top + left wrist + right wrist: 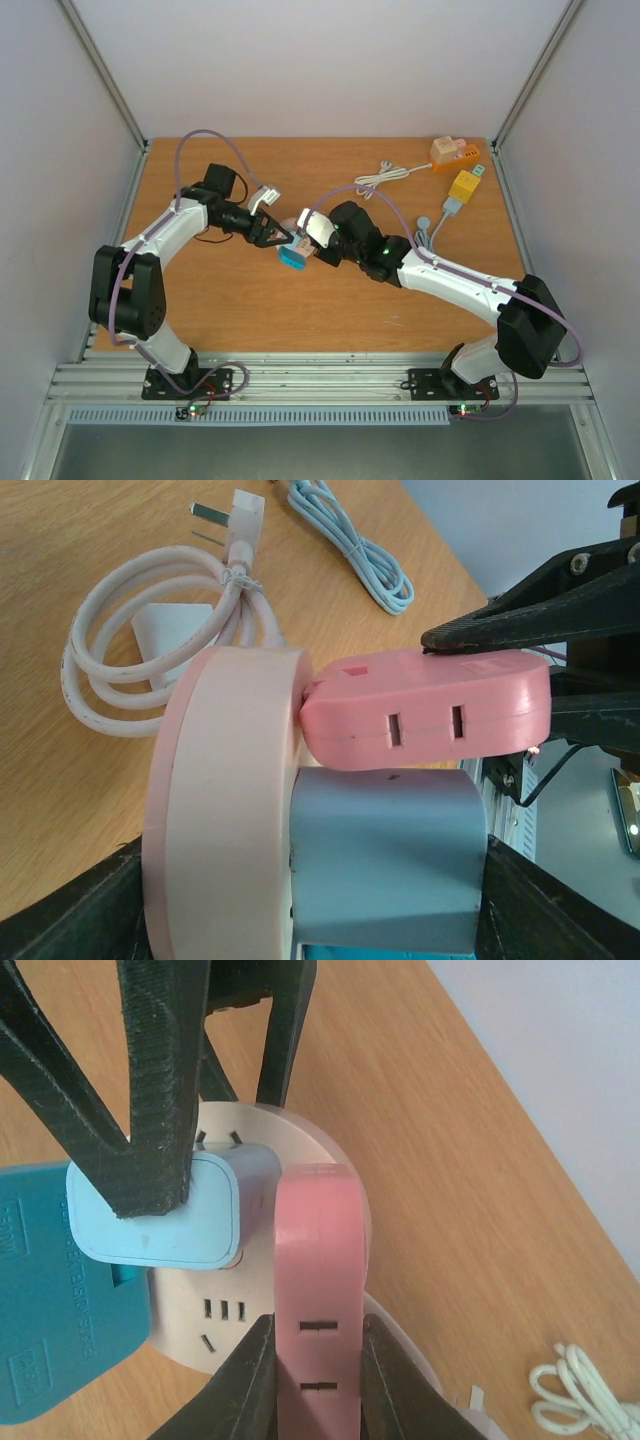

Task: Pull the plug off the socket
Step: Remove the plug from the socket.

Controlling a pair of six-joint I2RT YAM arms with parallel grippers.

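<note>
The socket is a round pinkish-white disc held off the table at its middle. Three things are plugged into its face: a pink plug, a light blue plug and a teal plug. My right gripper is shut on the pink plug's flat sides. My left gripper is clamped with one finger on the disc's back and the other finger on the light blue plug's outer end. The pink plug still sits against the disc.
A white cord lies coiled on the wood behind the socket. A light cable, an orange adapter, a yellow adapter and a grey lead lie at the back right. Walls enclose the table.
</note>
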